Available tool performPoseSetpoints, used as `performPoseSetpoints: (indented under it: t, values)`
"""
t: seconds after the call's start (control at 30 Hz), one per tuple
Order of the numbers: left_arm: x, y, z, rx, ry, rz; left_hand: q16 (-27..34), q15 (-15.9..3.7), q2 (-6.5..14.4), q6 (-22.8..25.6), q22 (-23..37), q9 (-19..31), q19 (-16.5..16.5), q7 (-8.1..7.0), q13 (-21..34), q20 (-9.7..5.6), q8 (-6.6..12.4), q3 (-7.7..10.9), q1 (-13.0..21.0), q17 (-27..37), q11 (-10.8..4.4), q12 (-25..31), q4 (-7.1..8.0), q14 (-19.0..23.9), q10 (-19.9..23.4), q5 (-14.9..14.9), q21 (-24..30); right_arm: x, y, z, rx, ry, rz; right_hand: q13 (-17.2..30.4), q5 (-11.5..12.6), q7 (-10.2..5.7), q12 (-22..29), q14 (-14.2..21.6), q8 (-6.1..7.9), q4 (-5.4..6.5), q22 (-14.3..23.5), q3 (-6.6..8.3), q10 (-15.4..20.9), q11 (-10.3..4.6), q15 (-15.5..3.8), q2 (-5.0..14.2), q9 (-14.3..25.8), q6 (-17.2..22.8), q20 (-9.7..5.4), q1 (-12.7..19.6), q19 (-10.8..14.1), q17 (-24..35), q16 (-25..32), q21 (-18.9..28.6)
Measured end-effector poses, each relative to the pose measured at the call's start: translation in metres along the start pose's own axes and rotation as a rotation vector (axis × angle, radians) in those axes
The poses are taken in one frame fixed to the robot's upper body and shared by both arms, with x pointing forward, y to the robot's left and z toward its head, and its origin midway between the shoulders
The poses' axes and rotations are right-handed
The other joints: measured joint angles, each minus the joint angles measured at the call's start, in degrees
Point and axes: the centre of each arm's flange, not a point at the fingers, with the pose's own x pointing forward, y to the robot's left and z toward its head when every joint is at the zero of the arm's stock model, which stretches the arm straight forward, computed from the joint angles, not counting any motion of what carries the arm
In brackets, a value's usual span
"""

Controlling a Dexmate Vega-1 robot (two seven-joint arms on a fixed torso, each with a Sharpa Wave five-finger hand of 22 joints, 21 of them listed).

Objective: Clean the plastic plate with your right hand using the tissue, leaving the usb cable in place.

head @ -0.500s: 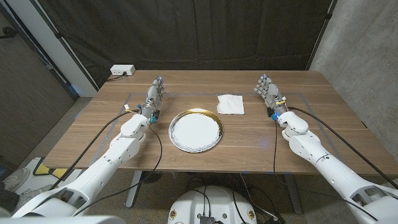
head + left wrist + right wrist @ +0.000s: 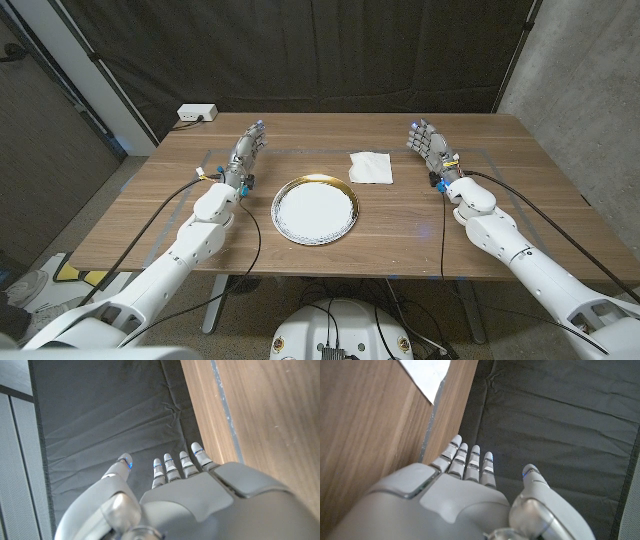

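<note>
Your left hand point(image 2: 246, 155) is waiting at the left side of the wooden table point(image 2: 400, 215), fingers point(image 2: 172, 467) released, straight and apart, grasping nothing. Just inward of those fingers, toward the middle, the round white plastic plate with a gold rim point(image 2: 315, 210) is lying untouched. Beyond the plate, between it and your right-hand fingers, the folded white paper tissue point(image 2: 370, 167) is resting flat on the table. I cannot make out any usb cable on the tabletop, so you are not at risk of nudging one that I can see.

Your right hand point(image 2: 429, 147) is hovering at the right, fingers point(image 2: 470, 465) released, extended and holding nothing; the tissue is lying near them on the inward side, not touching.

You are judging from the opening step: the tissue is not yet picked up. Next, you are looking at swinging the right hand inward over the tissue, lowering the fingers onto it, and pinching it before carrying it to the plate.
</note>
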Motion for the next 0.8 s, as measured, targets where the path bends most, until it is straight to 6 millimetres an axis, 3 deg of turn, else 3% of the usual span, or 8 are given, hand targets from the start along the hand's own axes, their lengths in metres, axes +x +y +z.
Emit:
performPoseSetpoints:
  t: [0.53, 0.8]
  values:
    - [-0.002, -0.004, 0.027, 0.247, -0.160, -0.091, -0.45, -0.30, -1.49, 0.05, 0.01, -0.27, -0.25, -0.25, -0.32, -0.35, -0.52, -0.09, 1.49, -0.27, -0.72, -1.13, -0.86, -0.30, -0.72, 0.00, -0.44, 0.001, 0.008, 0.003, -0.050, 0.024, -0.005, 0.00, 0.00, -0.09, -0.20, -0.27, -0.38, -0.31, -0.27, 0.17, 0.19, 0.19, 1.29, 0.23, 0.01, -0.08, 0.21, 0.23, -1.56, 0.01, 0.00, -0.82]
    - [-0.008, -0.002, 0.036, 0.346, -0.209, -0.147, -0.45, -0.30, -1.11, 0.25, 0.02, -0.26, -0.56, -0.44, -0.32, 0.41, -0.90, -0.09, 1.10, -0.10, -0.72, -1.16, -0.86, -0.30, -0.72, -0.21, -0.44, 0.002, 0.014, 0.005, -0.071, 0.032, -0.004, -0.01, 0.00, -0.09, -0.20, -0.27, -0.44, -0.31, -0.26, 0.17, 0.18, 0.18, 1.29, 0.23, 0.01, -0.08, 0.21, 0.23, -1.56, 0.01, 0.00, -1.04]
